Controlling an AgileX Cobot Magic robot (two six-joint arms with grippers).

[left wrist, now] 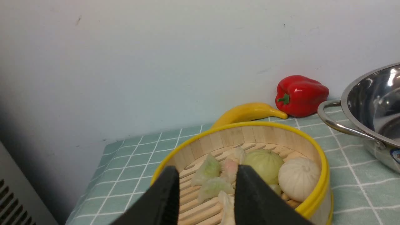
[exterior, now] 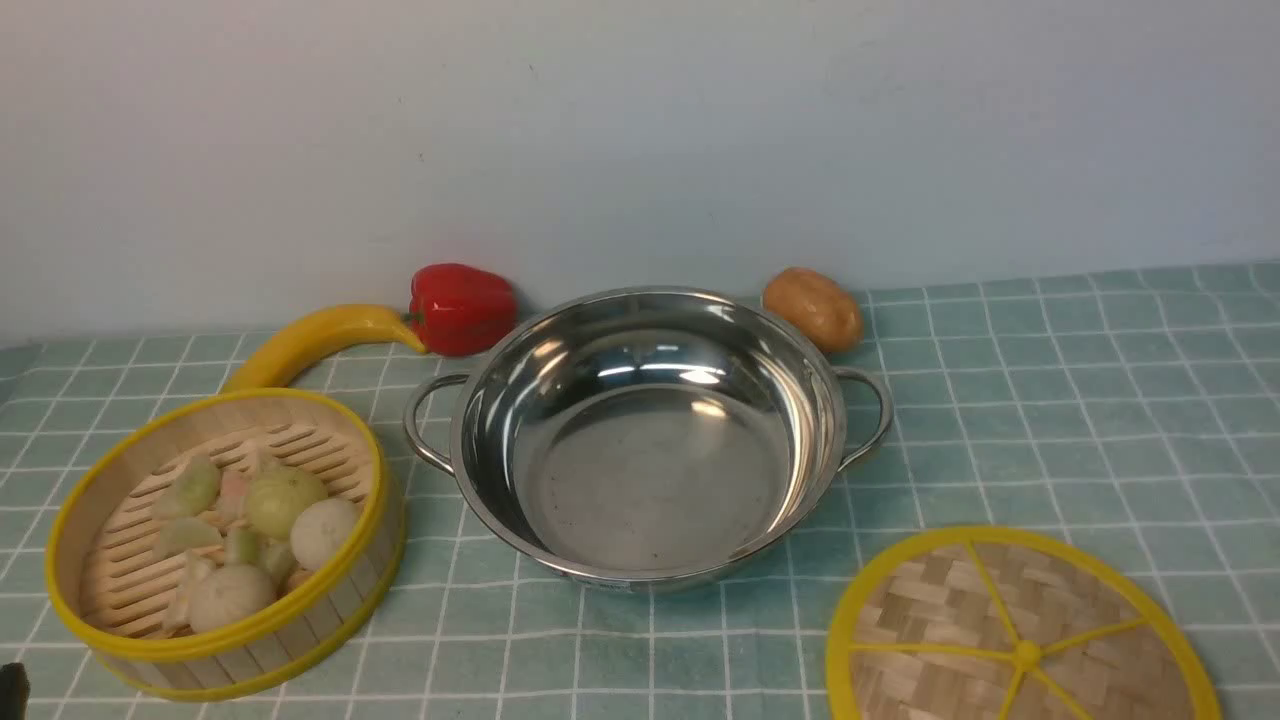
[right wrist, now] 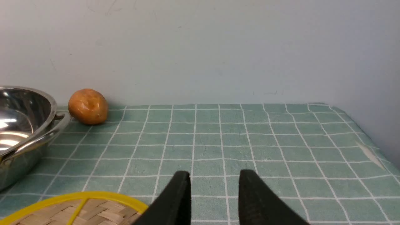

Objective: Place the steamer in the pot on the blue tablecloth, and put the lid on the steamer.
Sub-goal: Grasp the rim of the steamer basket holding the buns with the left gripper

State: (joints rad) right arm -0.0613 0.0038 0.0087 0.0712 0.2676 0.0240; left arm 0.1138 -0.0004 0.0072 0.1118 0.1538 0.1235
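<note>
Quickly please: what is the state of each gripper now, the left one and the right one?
Left gripper: open, holding nothing.
Right gripper: open, holding nothing.

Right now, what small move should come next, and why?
Probably lower the open left jaws onto the near wall of the steamer and close: it sits on the blue tablecloth beside the empty pot, and those jaws hang by it holding nothing.
</note>
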